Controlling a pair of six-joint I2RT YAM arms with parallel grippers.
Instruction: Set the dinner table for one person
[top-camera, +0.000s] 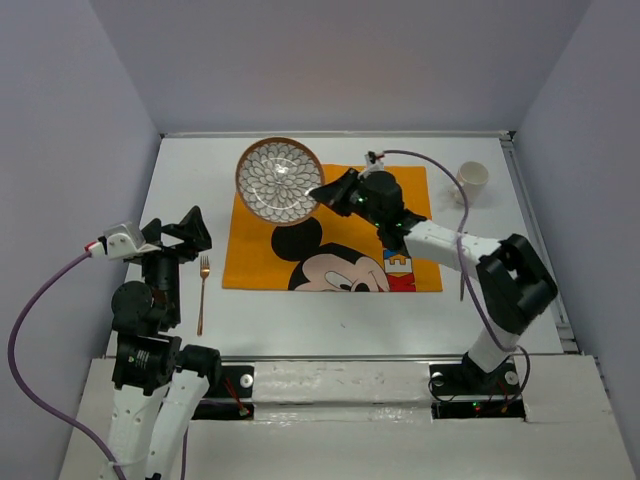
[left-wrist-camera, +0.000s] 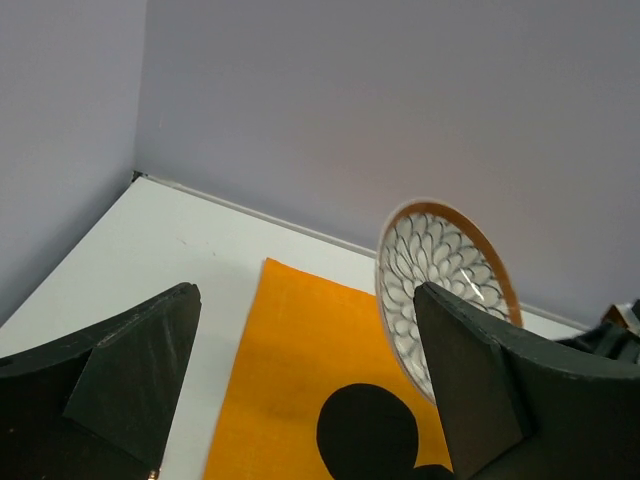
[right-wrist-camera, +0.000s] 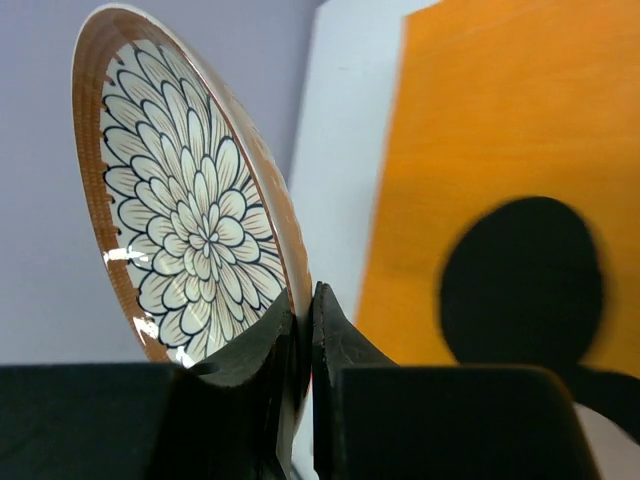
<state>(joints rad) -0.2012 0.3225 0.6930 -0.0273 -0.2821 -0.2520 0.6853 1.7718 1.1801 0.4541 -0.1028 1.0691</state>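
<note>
While your right gripper (top-camera: 318, 192) pinches the rim of the flower-patterned plate (top-camera: 280, 180), tilted over the orange placemat's (top-camera: 255, 262) far left corner, your left gripper (top-camera: 180, 230) gapes wide near the fork (top-camera: 203, 290) on the white dinner table (top-camera: 330, 320) beneath both arms.

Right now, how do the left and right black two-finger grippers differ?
The left gripper stands open and empty near the copper fork; the right gripper is shut on the rim of the round flower-patterned plate. The left gripper hangs beside the orange placemat; the right gripper holds the plate tilted above it. Both are black.
</note>
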